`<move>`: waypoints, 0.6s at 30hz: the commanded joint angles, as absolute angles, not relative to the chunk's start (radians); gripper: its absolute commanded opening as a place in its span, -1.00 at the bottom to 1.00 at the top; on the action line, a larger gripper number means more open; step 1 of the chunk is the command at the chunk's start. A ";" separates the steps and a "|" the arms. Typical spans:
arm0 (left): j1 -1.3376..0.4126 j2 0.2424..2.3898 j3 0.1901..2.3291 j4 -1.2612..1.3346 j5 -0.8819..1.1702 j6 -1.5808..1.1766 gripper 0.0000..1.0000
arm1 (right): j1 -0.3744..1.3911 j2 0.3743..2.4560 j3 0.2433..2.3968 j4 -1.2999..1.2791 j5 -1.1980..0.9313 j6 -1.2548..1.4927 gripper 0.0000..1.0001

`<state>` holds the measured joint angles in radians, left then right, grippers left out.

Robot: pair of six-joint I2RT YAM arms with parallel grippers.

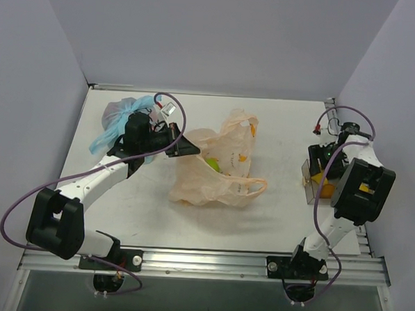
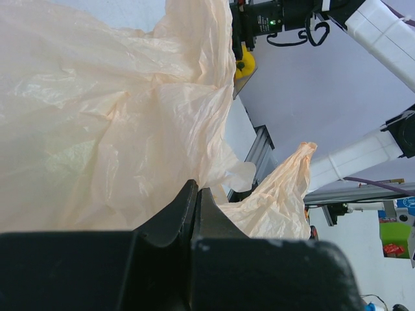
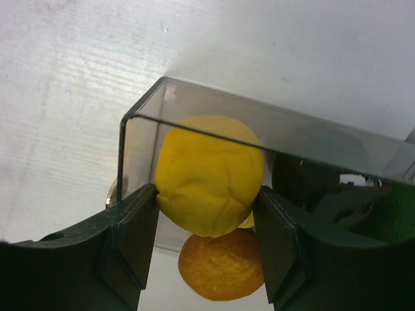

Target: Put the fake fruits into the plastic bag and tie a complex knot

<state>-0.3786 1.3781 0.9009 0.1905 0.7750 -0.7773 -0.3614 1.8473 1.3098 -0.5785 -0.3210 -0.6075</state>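
Note:
The peach-orange plastic bag (image 1: 213, 171) lies open at mid-table with a yellow-green fruit (image 1: 212, 164) inside. My left gripper (image 1: 188, 147) is shut on the bag's left edge; in the left wrist view its jaws (image 2: 196, 192) pinch the crinkly film (image 2: 117, 123). My right gripper (image 1: 323, 174) is over a clear bin at the right. In the right wrist view it (image 3: 209, 202) is shut on a yellow fruit (image 3: 209, 173), both fingers touching its sides. An orange fruit (image 3: 222, 262) lies below it in the bin. No knot shows.
A clear bag with light-blue tied handles (image 1: 120, 119) lies at the back left behind my left arm. The clear plastic bin (image 3: 194, 103) stands near the table's right edge, a green object (image 3: 395, 217) at its right side.

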 commanded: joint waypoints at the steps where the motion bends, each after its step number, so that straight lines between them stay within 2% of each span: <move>1: -0.383 1.373 0.950 0.241 0.798 -0.756 -1.00 | -0.376 1.718 1.296 -0.606 -0.350 -0.614 -0.16; 7: -0.383 1.362 0.950 0.241 0.799 -0.755 -1.00 | -0.417 1.566 1.353 -0.704 -0.416 -0.589 -0.24; 11: -0.383 1.359 0.942 0.239 0.801 -0.758 -1.00 | -0.393 1.502 1.437 -0.810 -0.556 -0.525 -0.24; 16: -0.382 1.355 0.940 0.242 0.798 -0.761 -1.00 | -0.212 1.427 1.488 -0.790 -0.695 -0.340 -0.24; 18: -0.382 1.353 0.942 0.244 0.802 -0.762 -1.00 | -0.086 1.413 1.486 -0.720 -0.718 -0.263 -0.24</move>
